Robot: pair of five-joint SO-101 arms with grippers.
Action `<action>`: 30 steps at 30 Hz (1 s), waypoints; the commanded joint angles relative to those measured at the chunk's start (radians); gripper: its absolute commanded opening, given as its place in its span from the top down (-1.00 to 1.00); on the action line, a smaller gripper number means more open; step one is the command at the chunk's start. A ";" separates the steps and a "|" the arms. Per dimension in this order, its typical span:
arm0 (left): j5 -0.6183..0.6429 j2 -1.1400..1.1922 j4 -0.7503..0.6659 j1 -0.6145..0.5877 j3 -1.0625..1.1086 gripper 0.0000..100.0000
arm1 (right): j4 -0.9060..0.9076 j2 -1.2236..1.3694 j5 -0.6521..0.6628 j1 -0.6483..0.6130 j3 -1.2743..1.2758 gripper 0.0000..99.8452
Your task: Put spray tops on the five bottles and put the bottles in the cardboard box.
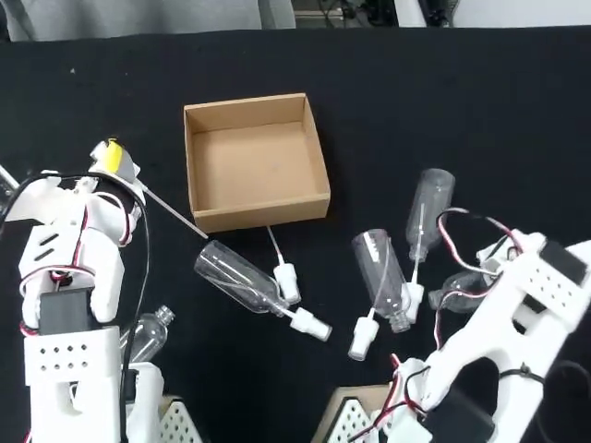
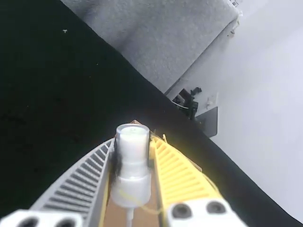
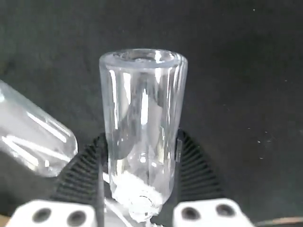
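**Left gripper** (image 2: 133, 142): the ribbed fingers, one grey and one yellow, pinch a white plastic spray top (image 2: 131, 163). It is held near the left wall of the box (image 1: 259, 161), and its thin dip tube slants toward the box's near left corner.

**Right gripper** (image 3: 141, 146): the black ribbed fingers clamp a clear, smooth, cylindrical bottle (image 3: 142, 104) with its flat base pointing outward. A neighbouring bottle (image 3: 33, 142) lies just beside it.

**Box:** square, open-topped, brown cardboard with straight walls. It sits mid-table on the black cloth (image 1: 443, 101).

**Near side of the box:**
- An uncapped bottle (image 1: 238, 275) lies on its side, with a loose top (image 1: 287, 280) touching it.
- To the right, an uncapped bottle (image 1: 383, 277) lies beside a second loose top (image 1: 362, 340).
- A far bottle (image 1: 429, 208) lies beyond them.
- A low bottle (image 1: 148, 337) rests against the left arm's base.

**Open room:** open cloth lies behind the box and to its right.
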 commanded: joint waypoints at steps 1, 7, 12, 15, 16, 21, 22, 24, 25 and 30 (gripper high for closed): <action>0.002 -0.023 -0.023 -0.002 -0.022 0.94 | -0.183 -0.044 -0.055 -0.018 0.076 0.95; 0.002 -0.023 -0.023 -0.002 -0.022 0.94 | -0.376 -0.048 -0.124 -0.044 0.199 0.93; 0.002 -0.023 -0.023 -0.002 -0.022 0.94 | -0.379 -0.044 -0.166 -0.075 0.211 0.55; 0.002 -0.023 -0.023 -0.002 -0.022 0.94 | -0.381 -0.044 -0.170 -0.103 0.237 0.37; 0.002 -0.023 -0.023 -0.002 -0.022 0.94 | -0.381 -0.044 -0.183 -0.109 0.242 0.35; 0.002 -0.023 -0.023 -0.002 -0.022 0.94 | -0.381 -0.053 -0.201 -0.117 0.236 0.33; 0.002 -0.023 -0.023 -0.002 -0.022 0.94 | -0.379 -0.053 -0.199 -0.117 0.228 0.33; 0.002 -0.023 -0.028 -0.002 -0.015 0.94 | -0.356 -0.053 -0.199 -0.117 0.203 0.33; 0.002 -0.023 -0.031 -0.002 -0.012 0.94 | -0.327 -0.053 -0.198 -0.117 0.183 0.33; 0.002 -0.023 -0.031 -0.002 -0.010 0.94 | -0.104 -0.053 -0.196 -0.117 0.016 0.33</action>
